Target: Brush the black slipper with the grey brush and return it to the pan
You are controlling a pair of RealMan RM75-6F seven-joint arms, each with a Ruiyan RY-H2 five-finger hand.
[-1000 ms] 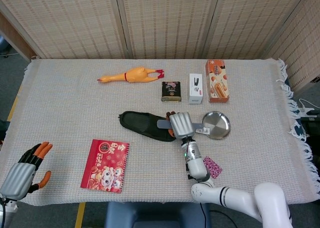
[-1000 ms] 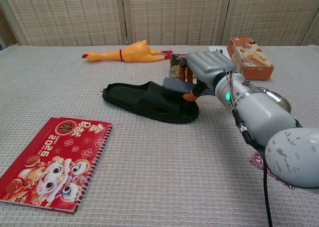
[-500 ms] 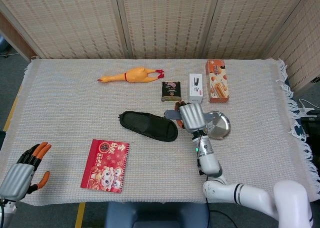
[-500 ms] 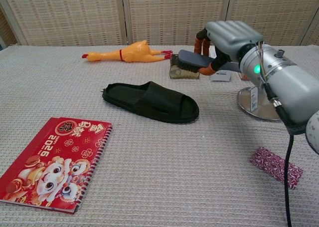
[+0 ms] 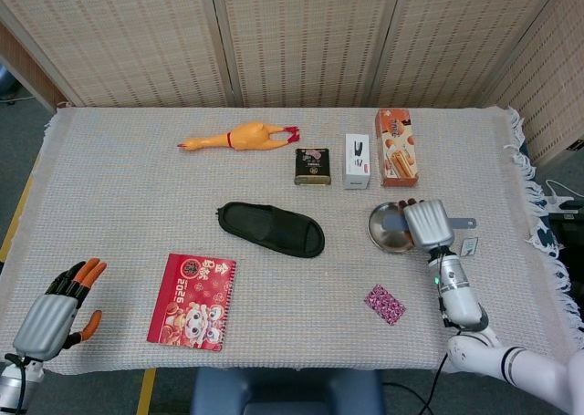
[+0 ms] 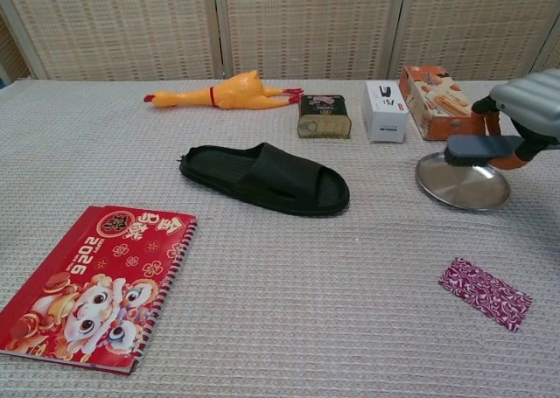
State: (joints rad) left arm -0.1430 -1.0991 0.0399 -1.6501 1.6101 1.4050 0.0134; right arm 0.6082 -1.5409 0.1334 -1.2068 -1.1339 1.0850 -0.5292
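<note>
Head view shows the right hand (image 5: 427,223) over the right part of the desk (image 5: 137,187), its fingers closed around the grey brush (image 5: 453,222), whose handle sticks out to the right past the hand. The hand sits above the right edge of the pan (image 5: 391,230), a round shiny metal dish lying flat on the woven cloth. From the chest view the grey brush (image 6: 479,147) is held roughly level, bristles down, just above the pan (image 6: 461,182), and I cannot tell whether the bristles touch the metal. The right hand (image 6: 525,109) is cut by the frame edge there. The black slipper (image 5: 271,228) lies flat near the middle of the desk, well apart from the pan and to its left, with its toe end pointing toward the pan. The left hand (image 5: 57,309) hangs off the near left corner of the desk, fingers spread and holding nothing. A red calendar book (image 5: 192,301) lies in front of the slipper, and a rubber chicken (image 5: 239,138) lies behind it. Behind the pan stand a dark tin (image 5: 312,166), a white box (image 5: 357,160) and an orange snack box (image 5: 396,147). A small patterned packet (image 5: 384,304) lies in front of the pan.
</note>
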